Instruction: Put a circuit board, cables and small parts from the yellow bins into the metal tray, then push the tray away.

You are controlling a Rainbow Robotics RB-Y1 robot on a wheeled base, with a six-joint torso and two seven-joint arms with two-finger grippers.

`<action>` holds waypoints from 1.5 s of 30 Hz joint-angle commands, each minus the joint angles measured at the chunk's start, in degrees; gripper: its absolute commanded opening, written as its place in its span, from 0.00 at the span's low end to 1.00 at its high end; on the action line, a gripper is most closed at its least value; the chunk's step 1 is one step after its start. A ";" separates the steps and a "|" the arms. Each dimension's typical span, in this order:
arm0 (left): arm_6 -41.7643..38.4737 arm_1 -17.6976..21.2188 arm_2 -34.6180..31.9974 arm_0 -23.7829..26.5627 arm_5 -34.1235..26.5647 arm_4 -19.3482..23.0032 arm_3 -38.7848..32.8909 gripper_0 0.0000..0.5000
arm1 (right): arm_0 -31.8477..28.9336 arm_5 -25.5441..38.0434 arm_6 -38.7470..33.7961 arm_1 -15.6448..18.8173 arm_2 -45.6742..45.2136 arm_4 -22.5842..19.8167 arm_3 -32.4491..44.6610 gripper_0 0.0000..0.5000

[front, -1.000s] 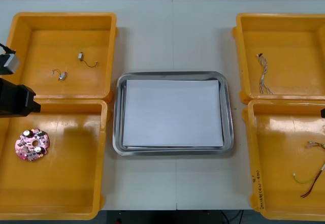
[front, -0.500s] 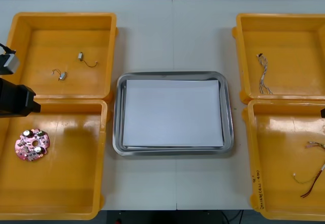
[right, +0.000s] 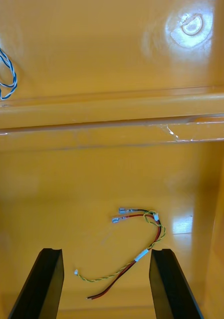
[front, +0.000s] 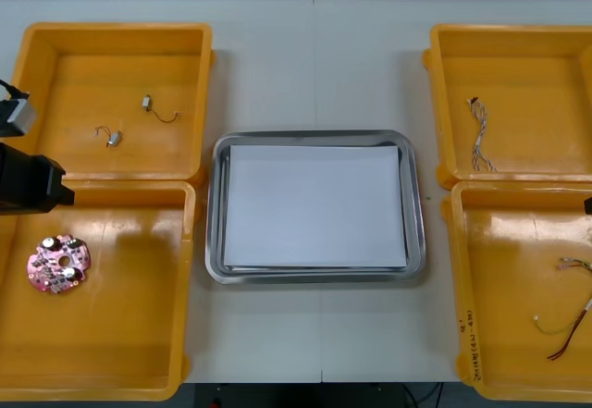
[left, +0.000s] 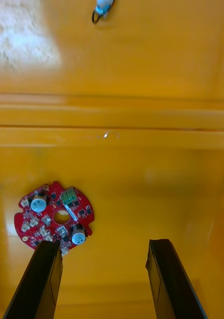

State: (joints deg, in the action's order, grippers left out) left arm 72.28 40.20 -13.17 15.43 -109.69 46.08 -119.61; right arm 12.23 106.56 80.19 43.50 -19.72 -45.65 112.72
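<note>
Metal tray (front: 215, 212): it is placed at the middle of the table (front: 314, 66), between the bins on both sides. A white sheet (front: 314, 206) is laid inside, and nothing is put on it.

Yellow bins: two are set along the left edge of the table, the far left bin (front: 74, 70) and the near left bin (front: 120, 315). Two are set along the right edge, the far right bin (front: 536, 75) and the near right bin (front: 504, 278).

Circuit board (front: 58, 263): the round red board is found flat in the near left bin, close to its left edge.

Left gripper (left: 104, 279): it is held over the near left bin with the fingers (left: 42, 279) standing apart and nothing between them. The circuit board is seen just past the tip of one finger.

Small metal parts: one part (front: 146, 103) is seen near the middle of the far left bin. A second part (front: 113, 138) is seen closer to its near edge.

Blue and white cable (front: 481, 140): it is laid in the far right bin, toward its near left corner.

Red and yellow cable (front: 566, 320): it is laid in the near right bin, around its middle.

Right gripper (right: 104, 284): it is held over the near right bin, wide apart and gripping nothing. The red and yellow cable is seen beyond the gap between the two fingers.
</note>
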 commanded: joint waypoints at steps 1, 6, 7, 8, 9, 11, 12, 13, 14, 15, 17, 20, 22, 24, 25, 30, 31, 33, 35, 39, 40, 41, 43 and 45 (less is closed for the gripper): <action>5.68 -1.79 -0.54 -3.57 -0.31 -0.29 -0.10 1.00 | 1.92 -0.92 -1.53 4.05 -0.49 -0.40 0.75 1.00; 6.30 -1.71 -1.24 -3.74 -0.31 0.24 -0.10 1.00 | 1.48 -1.98 -1.88 4.49 0.12 -0.49 0.75 1.00; 6.47 -1.71 -1.24 -3.66 -0.31 0.24 -0.10 1.00 | 1.39 -2.15 -1.97 4.49 0.12 -0.49 0.75 1.00; 6.56 -1.62 -1.24 -3.57 -0.31 0.33 -0.18 1.00 | 1.30 -2.24 -2.06 4.40 0.12 -0.49 0.83 1.00; 6.65 -1.53 -1.24 -3.57 -0.31 0.41 -0.18 1.00 | 1.13 -2.33 -2.14 4.40 0.12 -0.49 0.75 1.00; 7.27 -1.09 -1.24 -3.39 -0.31 0.68 -0.10 1.00 | 0.51 -2.77 -2.41 4.40 0.12 -0.49 0.75 1.00; 7.62 -0.74 -1.24 -3.39 -0.31 0.85 -0.10 1.00 | 0.16 -3.12 -2.58 4.40 0.12 -0.49 0.83 1.00; 8.23 -0.48 -1.24 -3.31 -0.31 1.03 -0.10 1.00 | -0.10 -3.21 -2.67 4.14 0.12 -0.49 0.75 1.00; 9.29 -0.21 -1.24 -3.31 -0.31 1.12 -0.10 1.00 | -0.37 -3.38 -2.76 4.14 0.12 -0.49 0.75 1.00; 10.43 0.23 -1.24 -3.31 -0.31 1.29 -0.10 1.00 | -0.63 -3.47 -2.93 4.14 0.04 -0.58 0.75 1.00; 12.63 1.11 -1.24 -3.31 -0.31 1.47 -0.10 1.00 | -1.33 -3.91 -3.20 4.14 0.04 -0.58 0.75 1.00; 14.56 2.16 -1.24 -3.31 -0.31 1.82 -0.10 1.00 | -2.04 -4.52 -3.46 4.14 -0.14 -0.84 0.75 1.00; 16.23 2.95 -1.24 -3.31 -0.31 2.26 -0.10 1.00 | -2.74 -5.05 -3.64 4.14 -0.14 -1.02 0.75 1.00; 18.25 3.83 -1.24 -3.31 -0.31 2.70 -0.10 1.00 | -3.36 -5.40 -3.90 4.14 -0.14 -1.19 0.75 1.00; 19.04 4.18 -1.24 -3.39 -0.31 2.88 -0.10 1.00 | -3.53 -5.40 -3.99 4.14 -0.14 -1.19 0.75 1.00; 23.53 5.50 -1.15 -3.39 -0.31 3.40 -0.01 1.00 | -4.67 -5.58 -4.69 4.14 -0.23 -1.28 0.75 1.00; 24.32 5.76 -1.07 -3.39 -0.31 3.40 -0.10 1.00 | -4.94 -5.67 -4.87 4.14 -0.32 -1.28 0.83 1.00; 25.64 6.29 -0.72 -3.39 -0.31 3.40 -0.10 1.00 | -5.73 -6.11 -5.13 4.14 -0.58 -1.46 0.92 1.00; 26.95 6.91 0.08 -3.48 -0.31 3.40 -0.01 1.00 | -6.70 -6.63 -5.40 4.14 -0.67 -1.63 1.27 1.00; 27.66 8.40 2.19 -3.48 -0.31 3.32 -0.10 1.00 | -9.77 -9.01 -5.92 4.14 -1.20 -1.98 2.33 1.00; 27.92 8.93 2.89 -3.48 -0.31 3.23 -0.10 1.00 | -10.83 -9.89 -6.10 4.14 -1.37 -2.07 2.77 1.00; 28.18 9.46 3.50 -3.57 0.27 3.23 -0.10 1.00 | -11.79 -10.76 -6.36 4.14 -1.46 -2.25 3.21 1.00; 28.62 10.25 4.56 -3.57 1.50 3.23 -0.10 1.00 | -13.38 -11.99 -6.71 4.14 -1.81 -2.42 3.56 1.00; 29.06 10.86 5.44 -3.48 2.55 3.32 -0.10 1.00 | -14.25 -12.52 -7.07 4.14 -1.90 -2.78 3.65 1.00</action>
State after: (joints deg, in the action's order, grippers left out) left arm 93.89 47.29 -9.87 12.35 -108.96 48.98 -119.41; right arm 1.06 95.05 75.71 45.26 -19.72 -47.54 114.38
